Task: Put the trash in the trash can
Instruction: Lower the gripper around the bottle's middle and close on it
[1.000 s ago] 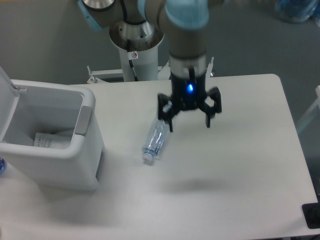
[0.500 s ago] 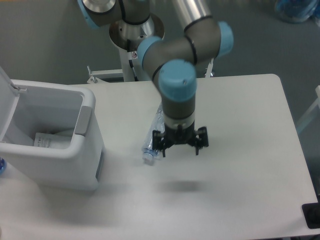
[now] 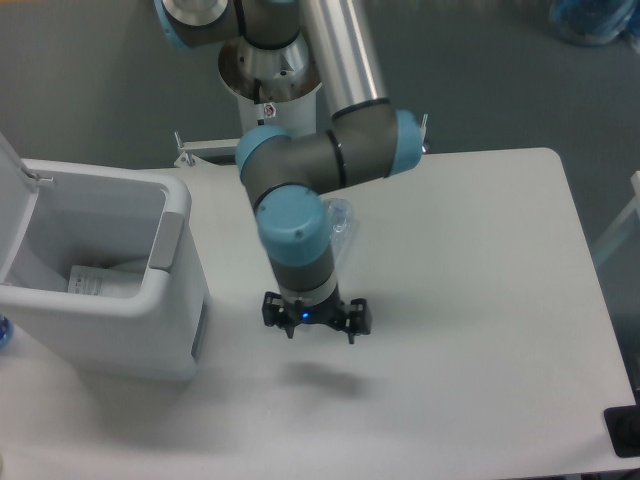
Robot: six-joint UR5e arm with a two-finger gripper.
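The hand [image 3: 316, 325] hangs low over the counter [image 3: 480, 300], its fingers spread apart and gripping nothing. Behind the wrist, a clear bottle [image 3: 342, 222] shows partly — mostly hidden. Left of it stands the open trash can [image 3: 172, 300] — the white pouch [image 3: 100, 280] lies inside.

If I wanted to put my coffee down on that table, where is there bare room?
The right half of the table, from the claw to the far edge, is bare; so is the front strip. It is crowded on the left, where the trash can stands and the arm covers the bottle.
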